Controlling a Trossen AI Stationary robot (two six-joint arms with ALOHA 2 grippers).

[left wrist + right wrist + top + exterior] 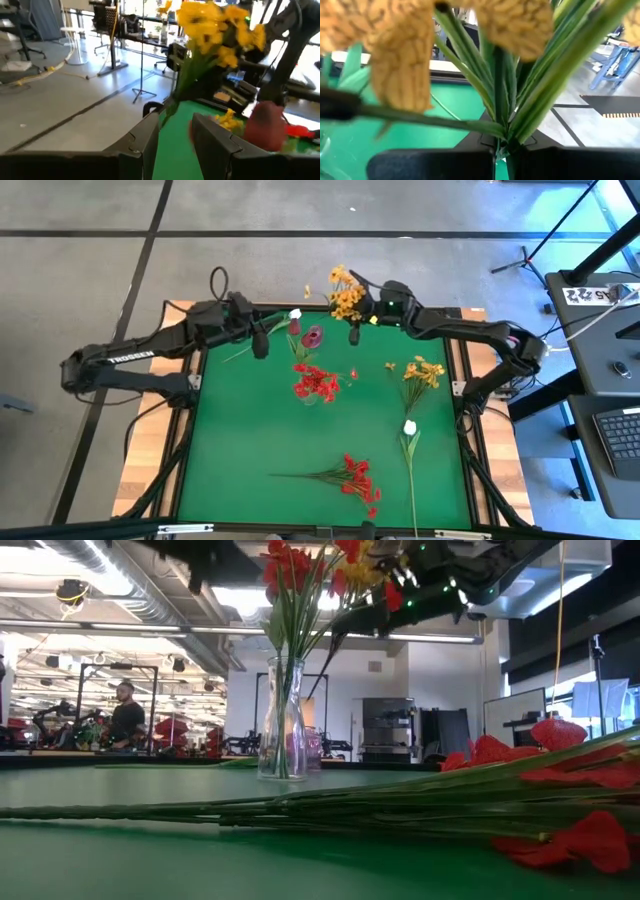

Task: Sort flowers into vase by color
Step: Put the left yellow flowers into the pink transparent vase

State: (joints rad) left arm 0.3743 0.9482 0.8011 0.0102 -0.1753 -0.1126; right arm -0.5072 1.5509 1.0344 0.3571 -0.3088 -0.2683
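Pinching a yellow-orange spray by its stems, right gripper sits at the far edge of the green surface, just beside the glass vase holding red flowers. Left gripper hangs near the far-left edge, fingers spread, holding nothing. Lying loose on the surface: a red spray, a white bud, another yellow spray.

Bright ceiling strip lights are glaring behind my arms; the close yellow-orange fabric petals and the near red flower spray are blurring.
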